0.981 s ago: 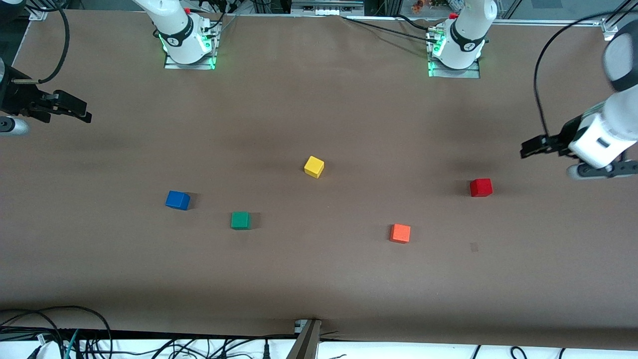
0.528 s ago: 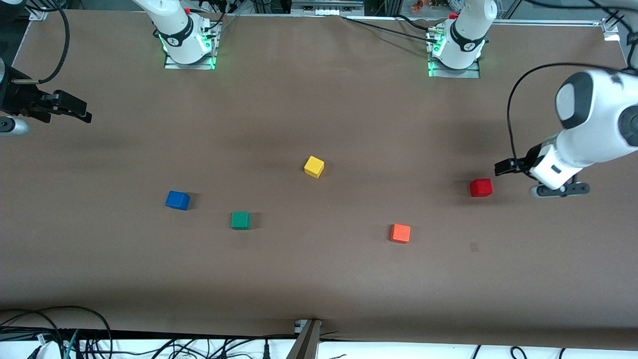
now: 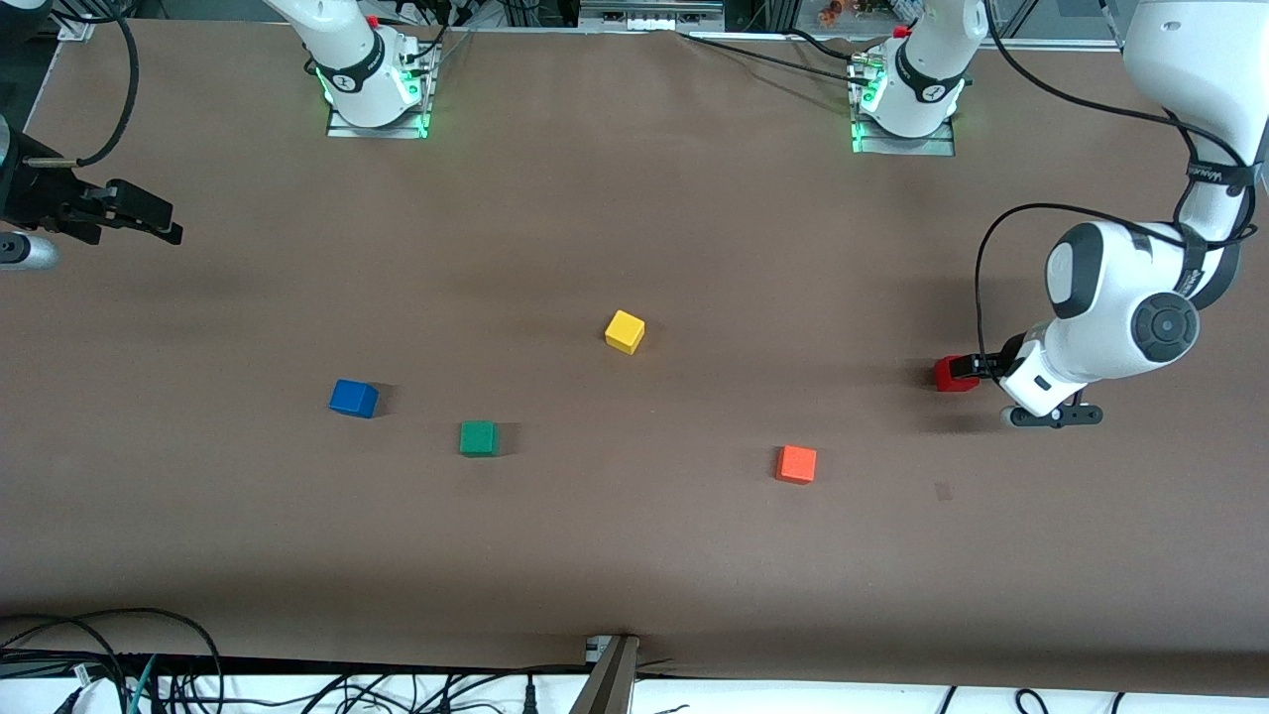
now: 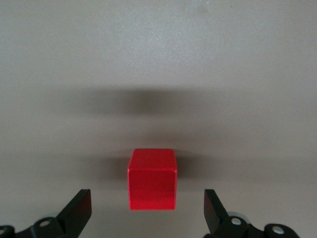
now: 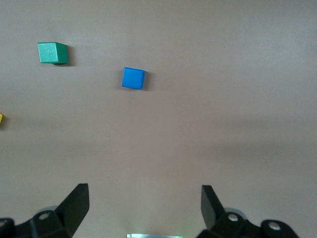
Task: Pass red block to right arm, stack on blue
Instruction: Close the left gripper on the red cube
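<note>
Left gripper spread wide, low over the table, the red block still below its fingertips, seemingly untouched. Right gripper waits, wide, well apart from the blue block.

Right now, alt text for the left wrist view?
A red block sits on the brown table, centred below the open fingers of the left end effector, which is not touching it. The fingers are still above the block with a clear gap on each side; nothing else is in the view.
</note>
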Robot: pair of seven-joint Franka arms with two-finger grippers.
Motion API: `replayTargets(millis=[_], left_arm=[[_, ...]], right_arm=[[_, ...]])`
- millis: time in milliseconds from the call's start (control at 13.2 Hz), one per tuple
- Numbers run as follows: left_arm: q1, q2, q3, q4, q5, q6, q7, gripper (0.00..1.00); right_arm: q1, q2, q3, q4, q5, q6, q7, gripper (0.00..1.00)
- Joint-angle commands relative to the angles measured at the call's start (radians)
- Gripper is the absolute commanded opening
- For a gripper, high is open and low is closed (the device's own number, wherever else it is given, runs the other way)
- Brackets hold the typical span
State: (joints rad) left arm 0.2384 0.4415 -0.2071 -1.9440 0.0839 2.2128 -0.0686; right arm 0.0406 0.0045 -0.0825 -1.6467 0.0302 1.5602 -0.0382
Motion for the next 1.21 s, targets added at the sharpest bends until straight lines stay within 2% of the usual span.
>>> replayTargets(millis=[0, 226, 679, 755, 906, 981, 1132], left_arm=[[0.009, 0.032, -0.005, -0.004, 0.033, 0.044, 0.001, 1.00], [0.013, 0.054, -0.005, -0.032, 0.033, 0.090, 0.001, 1.00], [0.018, 0.046, -0.005, -0.069, 0.034, 0.090, 0.004, 1.00], [0.018, 0.046, -0.005, -0.069, 0.034, 0.090, 0.004, 0.96], [0.018, 0.045, -0.005, -0.067, 0.037, 0.088, 0.013, 0.50], [0.018, 0.045, -0.005, -0.064, 0.040, 0.084, 0.018, 0.30], [0.016, 0.043, -0.005, -0.055, 0.042, 0.076, 0.018, 0.00]], right_arm=[[-0.004, 0.002, 0.001, 0.013, 0.000, -0.014, 0.012, 1.00], [-0.004, 0.002, 0.001, 0.013, 0.000, -0.014, 0.012, 1.00], [-0.004, 0.002, 0.000, 0.013, 0.000, -0.023, 0.012, 1.00], [-0.004, 0.002, 0.000, 0.013, -0.001, -0.023, 0.012, 1.00], [-0.004, 0.000, 0.001, 0.013, -0.001, -0.025, 0.012, 1.00], [-0.004, 0.000, 0.001, 0.013, -0.001, -0.034, 0.012, 1.00], [-0.004, 0.002, 0.001, 0.013, -0.001, -0.035, 0.012, 1.00]])
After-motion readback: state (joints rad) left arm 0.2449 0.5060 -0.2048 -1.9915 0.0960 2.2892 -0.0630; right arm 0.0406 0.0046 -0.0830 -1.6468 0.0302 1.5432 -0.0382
